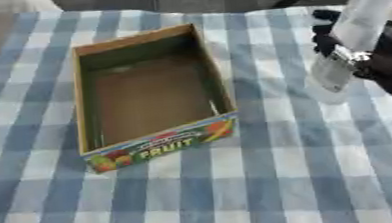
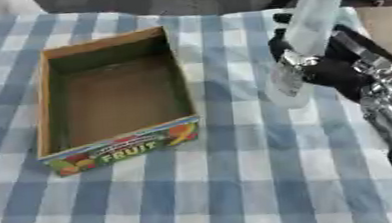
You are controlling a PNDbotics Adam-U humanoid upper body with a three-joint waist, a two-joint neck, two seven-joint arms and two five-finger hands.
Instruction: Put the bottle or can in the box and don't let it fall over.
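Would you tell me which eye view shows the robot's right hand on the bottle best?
The right eye view: the right hand sits further in frame, wrapped round the clear bottle, with its silver wrist visible. The left eye view shows the same grip, but crowded against the picture's right edge.

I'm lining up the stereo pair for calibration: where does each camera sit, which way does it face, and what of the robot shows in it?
Left eye view: in the head, looking down at the checked tablecloth and empty fruit box; the right hand shows at the right edge.
Right eye view: beside it, same downward aim; more of the right hand and forearm shows.
Shared: the box and the clear bottle, tilted, in the right hand's grasp right of the box.
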